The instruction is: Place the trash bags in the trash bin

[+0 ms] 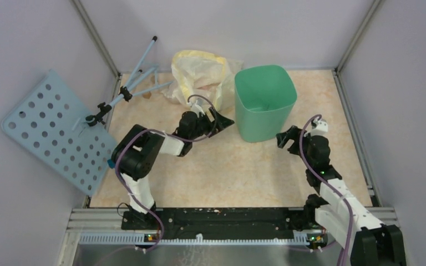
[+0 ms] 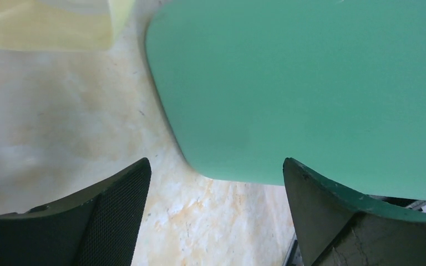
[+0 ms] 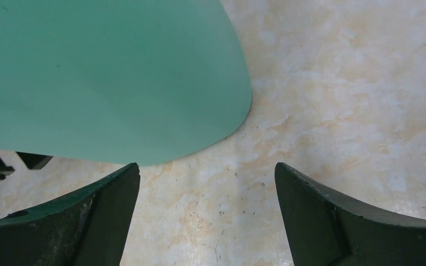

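- Table (image 1: 238, 166) — marbled beige; near edge visible between the arm bases.
- Perforated panel (image 1: 50, 133) — pale blue, leaning at the left, partly off the table.
- Trash bin (image 1: 263, 105) — mint green, upright at far centre; both wrist views crop it to one wall.
- Pale-yellow bag (image 1: 184, 69) — crumpled just left of the bin.
- Left gripper (image 1: 223, 119) — jaws wide, empty, beside the bin's left wall.
- Right gripper (image 1: 286, 137) — jaws wide, empty, near its right wall.
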